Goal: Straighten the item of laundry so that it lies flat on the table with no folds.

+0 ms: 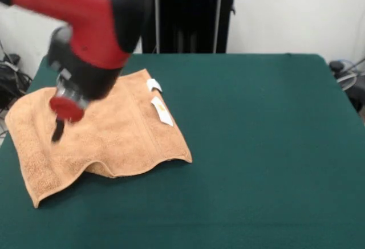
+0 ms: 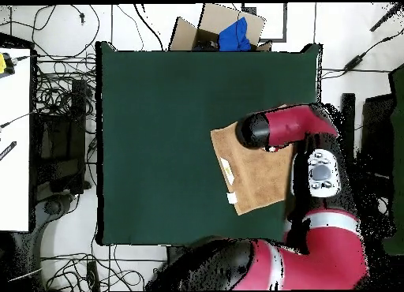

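The orange-tan towel (image 1: 114,138) lies spread on the left part of the green table (image 1: 262,146). Its near edge ripples and rises in a low hump. Two white tags (image 1: 162,111) sit on its right edge. The gripper (image 1: 57,130) hangs from the red and black arm over the towel's left part, close to the cloth; whether it touches the towel is unclear. In the overhead view the towel (image 2: 248,174) lies at the table's (image 2: 158,131) right side. The arm (image 2: 284,127) covers its right part and hides the gripper.
The black pedestal (image 1: 188,15) stands behind the table. A cardboard box with a blue item (image 2: 230,30) sits beyond the table's far edge. Cables (image 2: 59,91) and a white surface (image 2: 16,139) lie to the left.
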You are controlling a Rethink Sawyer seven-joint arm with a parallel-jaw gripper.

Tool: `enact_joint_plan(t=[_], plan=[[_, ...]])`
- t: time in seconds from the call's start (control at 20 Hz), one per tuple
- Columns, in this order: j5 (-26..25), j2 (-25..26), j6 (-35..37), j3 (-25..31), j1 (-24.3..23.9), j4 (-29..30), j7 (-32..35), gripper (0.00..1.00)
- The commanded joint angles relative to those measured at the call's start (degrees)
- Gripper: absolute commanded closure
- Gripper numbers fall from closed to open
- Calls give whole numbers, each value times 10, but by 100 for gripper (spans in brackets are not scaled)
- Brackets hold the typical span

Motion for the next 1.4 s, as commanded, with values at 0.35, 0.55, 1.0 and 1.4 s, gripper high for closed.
enact_joint_plan(t=[0.35,0.55,1.0,1.4], plan=[[-10,-8,354,-226,113,-34,379,0],[-10,-8,306,-190,89,-15,371,0],[61,-17,-69,10,-82,88,158,0],[63,-8,-128,54,-130,117,146,0]])
